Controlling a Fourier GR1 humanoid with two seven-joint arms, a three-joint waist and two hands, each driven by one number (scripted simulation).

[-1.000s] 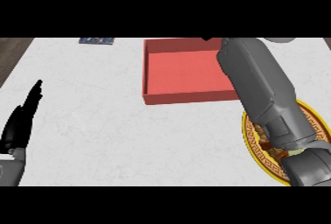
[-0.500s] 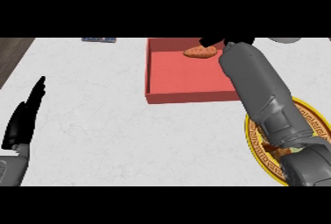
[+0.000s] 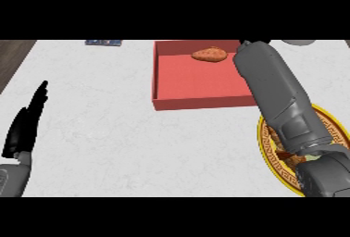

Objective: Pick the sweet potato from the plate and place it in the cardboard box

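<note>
Here we see the sweet potato (image 3: 210, 55) lying inside the box (image 3: 198, 101), on its red floor near the far wall, with its length running left to right. The box is a shallow, square, reddish tray with low walls, and it sits on the far middle part of the white counter (image 3: 130, 143). Our right forearm (image 3: 277, 95) comes in from the near right corner and stretches away across the box's right wall, ending just right of the sweet potato. The right hand itself is hidden past the end of the grey forearm at the far edge of the view, so we cannot tell how its fingers stand or whether they touch the sweet potato. The plate (image 3: 329, 127) lies at the right side of the counter, nearer to us than the box; it has a yellow rim with a dark red patterned band, and the forearm covers most of its middle. Our left hand (image 3: 26, 125) shows at the left edge of the view, well apart from the box, with its black fingers straight and pointing away from us, holding nothing and resting. At the far edge of the counter, left of the box, we see a small dark blue object (image 3: 103, 42) that is too small to name.
</note>
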